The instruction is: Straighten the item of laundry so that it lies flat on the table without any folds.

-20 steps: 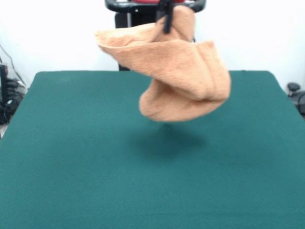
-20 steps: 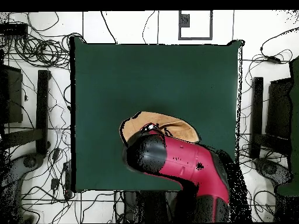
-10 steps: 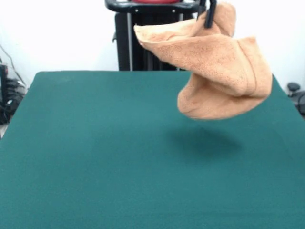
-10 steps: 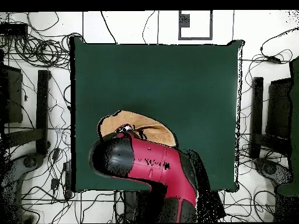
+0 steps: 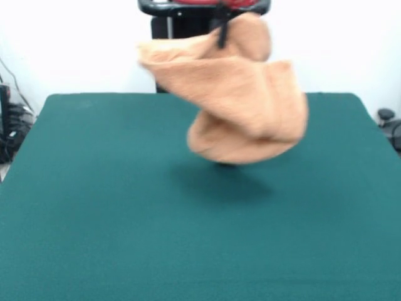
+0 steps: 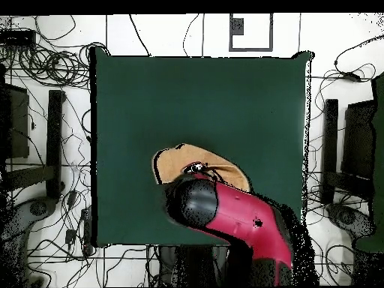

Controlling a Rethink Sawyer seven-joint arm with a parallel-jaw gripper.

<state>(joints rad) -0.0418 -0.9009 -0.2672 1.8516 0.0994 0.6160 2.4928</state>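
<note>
The fuzzy orange-tan terry towel [image 5: 235,103] hangs bunched in a twisted, sagging pouch above the dark green felt table [image 5: 94,219], clear of the surface. The black gripper [image 5: 220,31] pinches its top edge, the cloth drooping below it.

Bunched towel [image 5: 238,103] in closed jaws, clear above table [image 5: 94,213]

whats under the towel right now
Only bare green table with the towel's shadow on it; the towel hangs clear above, pinched by the gripper. In the overhead view, the arm covers part of the towel.
</note>
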